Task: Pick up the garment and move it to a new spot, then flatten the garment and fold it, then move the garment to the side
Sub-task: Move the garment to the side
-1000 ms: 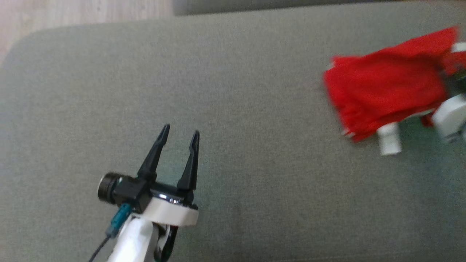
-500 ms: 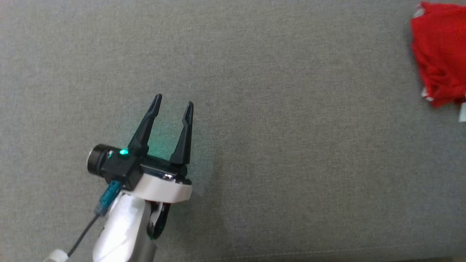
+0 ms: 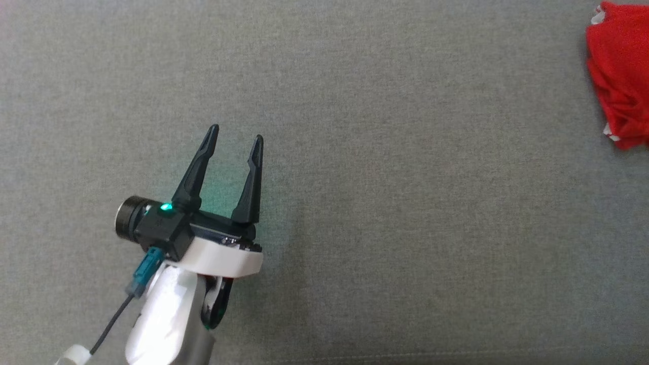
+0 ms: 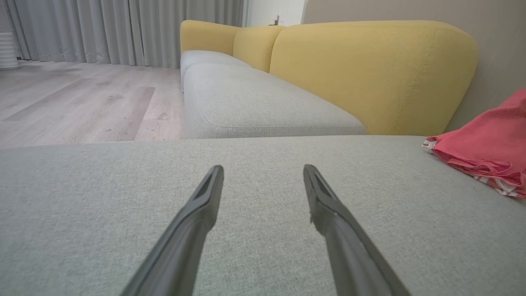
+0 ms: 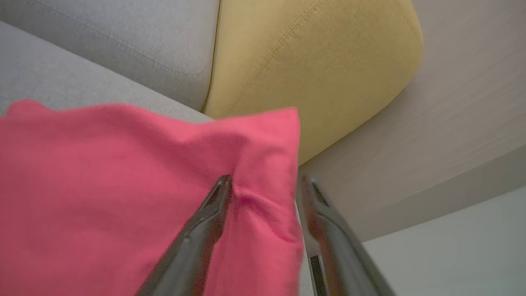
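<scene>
The garment (image 3: 621, 76) is a red cloth with a white-striped edge, lying bunched at the far right of the grey cushion (image 3: 380, 203). In the left wrist view the garment (image 4: 489, 148) lies off to the right, well apart from my left gripper (image 4: 263, 167). My left gripper (image 3: 236, 132) hovers open over bare cushion at the lower left with nothing between its fingers. In the right wrist view my right gripper (image 5: 265, 181) stands open, its fingers spread either side of the garment's (image 5: 123, 185) right edge, and a fold of cloth lies between them.
A yellow backrest (image 4: 370, 74) rises behind the cushion, with another grey seat (image 4: 254, 102) beyond. Wooden floor (image 4: 82, 102) and grey curtains (image 4: 102, 28) lie to the left in the left wrist view. A pale wall (image 5: 452, 102) stands past the backrest.
The head view has shifted, so the garment now sits at its right edge and the right arm has left it. The left gripper keeps the same open pose.
</scene>
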{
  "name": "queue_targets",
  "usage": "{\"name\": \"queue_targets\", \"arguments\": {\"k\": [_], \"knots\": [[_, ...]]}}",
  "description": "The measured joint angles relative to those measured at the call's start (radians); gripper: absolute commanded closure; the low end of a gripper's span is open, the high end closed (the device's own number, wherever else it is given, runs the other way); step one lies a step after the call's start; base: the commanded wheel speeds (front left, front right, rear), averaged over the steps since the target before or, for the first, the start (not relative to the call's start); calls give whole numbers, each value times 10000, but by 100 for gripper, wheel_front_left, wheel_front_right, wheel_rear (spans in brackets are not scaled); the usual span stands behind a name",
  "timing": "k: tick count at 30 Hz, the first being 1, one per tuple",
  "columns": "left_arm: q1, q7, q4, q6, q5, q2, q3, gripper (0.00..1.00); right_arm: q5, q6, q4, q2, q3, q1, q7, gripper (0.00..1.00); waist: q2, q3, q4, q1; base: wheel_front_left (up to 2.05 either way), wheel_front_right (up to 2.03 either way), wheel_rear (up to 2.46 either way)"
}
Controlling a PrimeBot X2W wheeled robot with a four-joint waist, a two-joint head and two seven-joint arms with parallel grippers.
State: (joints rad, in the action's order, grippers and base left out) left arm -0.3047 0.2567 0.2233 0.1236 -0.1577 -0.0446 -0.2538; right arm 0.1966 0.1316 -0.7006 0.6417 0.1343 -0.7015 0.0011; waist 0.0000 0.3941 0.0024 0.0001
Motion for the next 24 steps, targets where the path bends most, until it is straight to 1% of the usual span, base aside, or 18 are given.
{"name": "queue_targets", "arguments": {"k": [1, 2, 5, 8, 10, 13, 17, 20, 22, 24], "knots": [[0, 0, 0, 0, 0, 0, 0, 0, 0, 0, 0, 0, 0, 0, 0, 0, 0, 0, 0, 0, 0, 0, 0], [33, 2, 4, 2, -8, 2, 12, 0, 8, 0, 221, -169, 63, 23, 0, 0, 0, -172, -24, -1, 0, 0, 0], [58, 0, 8, 2, -29, 2, 31, 0, 111, 0, 491, -359, 63, 146, -13, 0, 0, -383, -50, 0, 0, 0, 0], [174, 2, 15, 0, -134, 2, 98, 0, 113, 0, 857, -851, -8, 405, -77, 0, 0, -809, -93, -1, 0, 0, 0], [437, 0, 69, -4, -238, 2, 165, 0, 35, 0, 1202, -1294, -75, 566, -221, 0, 0, -1152, -124, -1, 0, 0, 0], [890, 0, 61, -17, -291, 0, 291, 0, -439, 0, 1910, -2278, -142, 755, -291, 0, 0, -1704, -165, -3, 0, 0, 0], [1107, 0, -61, -107, -290, -4, 456, 0, -844, 0, 3131, -3647, -395, 1359, -694, 0, 0, -2345, -224, -4, 0, 0, 0], [1137, 0, -188, -157, -290, -4, 617, 0, -1114, 0, 3864, -4648, -397, 2133, -1016, 0, 1, -2732, -239, -4, 0, 0, 0], [1318, 0, -230, -194, -376, -8, 625, 0, -1329, 0, 4138, -5310, -385, 2767, -1313, 0, 0, -2929, -227, -4, 0, 0, 0], [1593, 0, -199, -194, -564, -13, 629, 0, -1722, 0, 4263, -5714, -364, 3442, -1726, 0, 1, -3086, -193, -3, 0, 0, 0]]}}
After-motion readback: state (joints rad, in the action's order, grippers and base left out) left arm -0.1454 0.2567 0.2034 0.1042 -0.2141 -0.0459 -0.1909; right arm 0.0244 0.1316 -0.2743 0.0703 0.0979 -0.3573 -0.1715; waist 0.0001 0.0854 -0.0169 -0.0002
